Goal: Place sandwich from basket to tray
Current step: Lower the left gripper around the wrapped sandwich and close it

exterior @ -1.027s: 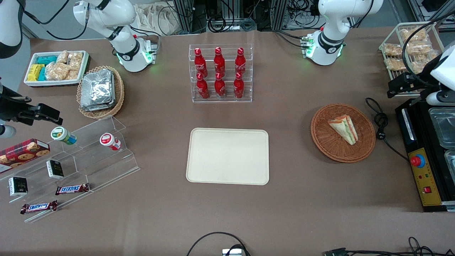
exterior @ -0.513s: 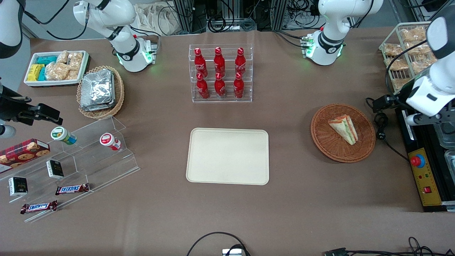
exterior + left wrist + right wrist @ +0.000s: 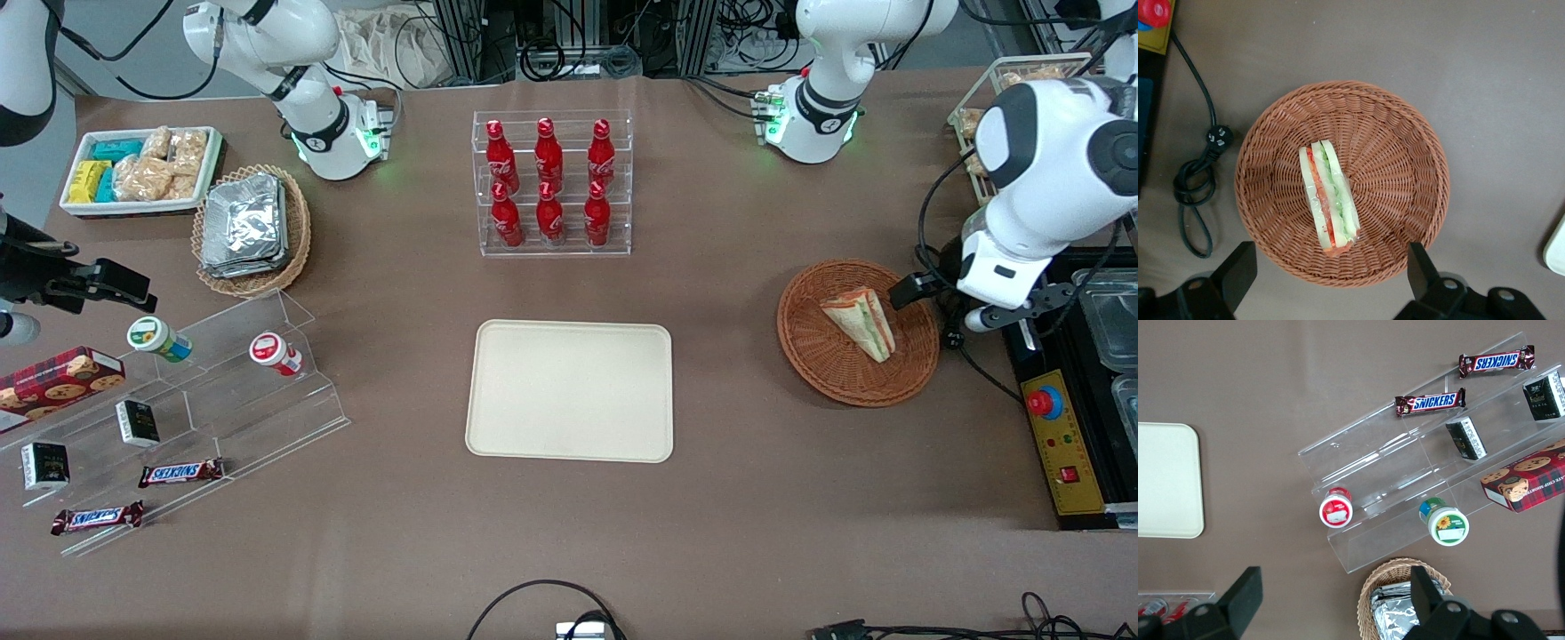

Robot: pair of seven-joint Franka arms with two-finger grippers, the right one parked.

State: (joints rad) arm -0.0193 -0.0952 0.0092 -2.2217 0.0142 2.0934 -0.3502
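Left arm's gripper [image 3: 1328,270] is hanging above the basket [image 3: 1405,127], fingers [image 3: 1237,267] spread wide apart w/ nothing between them. Sandwich [image 3: 1329,197] is lying inside the basket, a bit off-centre, resting on its side w/ filling layers showing. In the wrist view its long axis is running roughly perpendicular to the line joining the two fingers, so the fingers are standing either side of the wedge's narrow width, which looks about right for a pinch across the bread faces. In the front view the gripper [image 3: 933,298] is sitting at the basket [image 3: 822,369] rim nearest the working arm's end of the desk, sandwich [image 3: 859,322] just beside it toward the tray [image 3: 569,391]. Tray is well apart from the basket, nothing on it. Next move prob. needs a small shift over the wedge, then straight descent
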